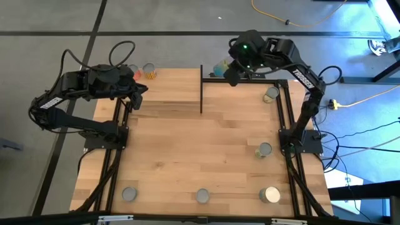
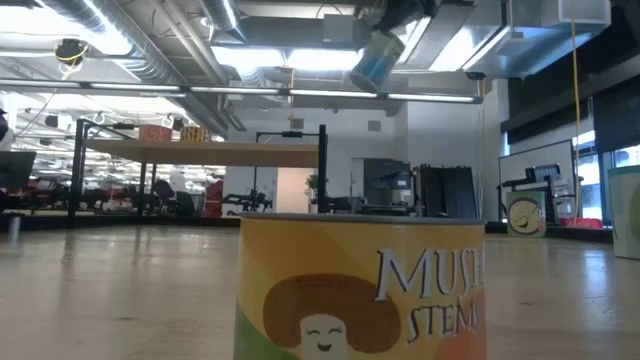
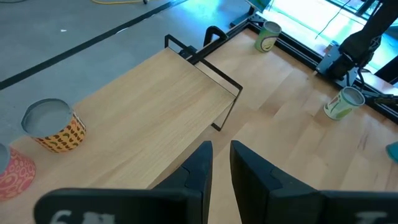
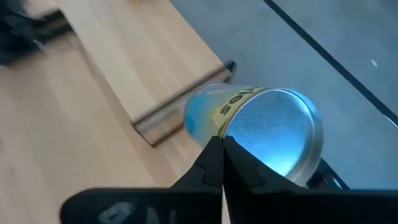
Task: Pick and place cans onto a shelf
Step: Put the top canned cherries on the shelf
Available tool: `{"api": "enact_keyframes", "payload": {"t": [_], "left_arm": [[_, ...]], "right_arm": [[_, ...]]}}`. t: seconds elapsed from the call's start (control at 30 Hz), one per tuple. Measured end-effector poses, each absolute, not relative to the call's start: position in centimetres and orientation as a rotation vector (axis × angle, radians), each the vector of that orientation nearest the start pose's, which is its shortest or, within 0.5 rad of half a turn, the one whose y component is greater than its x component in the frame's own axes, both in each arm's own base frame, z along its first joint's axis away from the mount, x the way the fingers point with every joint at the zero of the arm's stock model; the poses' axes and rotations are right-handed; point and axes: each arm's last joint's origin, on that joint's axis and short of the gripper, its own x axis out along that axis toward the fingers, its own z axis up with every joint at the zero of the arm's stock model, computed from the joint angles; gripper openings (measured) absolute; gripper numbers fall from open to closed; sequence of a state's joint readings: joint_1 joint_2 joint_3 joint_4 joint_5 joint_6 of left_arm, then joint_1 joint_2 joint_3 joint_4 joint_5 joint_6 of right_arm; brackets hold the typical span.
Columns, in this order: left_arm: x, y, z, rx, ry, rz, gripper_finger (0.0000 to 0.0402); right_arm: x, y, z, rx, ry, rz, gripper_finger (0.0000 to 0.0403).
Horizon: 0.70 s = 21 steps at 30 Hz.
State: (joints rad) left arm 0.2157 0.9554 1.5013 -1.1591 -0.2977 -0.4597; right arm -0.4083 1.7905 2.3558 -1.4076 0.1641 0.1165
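Your right end effector is clamped on a blue can, label unreadable. The left end effector stands slightly parted, empty. The nearest can reads "MUS… STEM…".

1. Both arms are dark, near-black, built of chunky jointed links, and each base is bolted to a black plate at the table's side rail.
2. On the left arm, a black cable loops out above the wrist.
3. The right arm shows a green light on its wrist and white lettering along one link.
4. Its fingers are matte black wedges.
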Motion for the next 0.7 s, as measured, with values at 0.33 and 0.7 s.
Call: {"api": "enact_keyframes", "payload": {"t": [0.33, 0.7], "left_arm": [[11.9, 3.5, 44.3, -0.410, 0.493, 0.630, 0.0049], [11.9, 3.5, 44.3, -0.410, 0.493, 0.630, 0.0049]], "right_arm": [[31.4, -12.3, 48.1, 0.156, 0.632, -0.453, 0.0000], [35.0, -13.3, 46.0, 0.148, 0.618, -0.320, 0.0000]]}}
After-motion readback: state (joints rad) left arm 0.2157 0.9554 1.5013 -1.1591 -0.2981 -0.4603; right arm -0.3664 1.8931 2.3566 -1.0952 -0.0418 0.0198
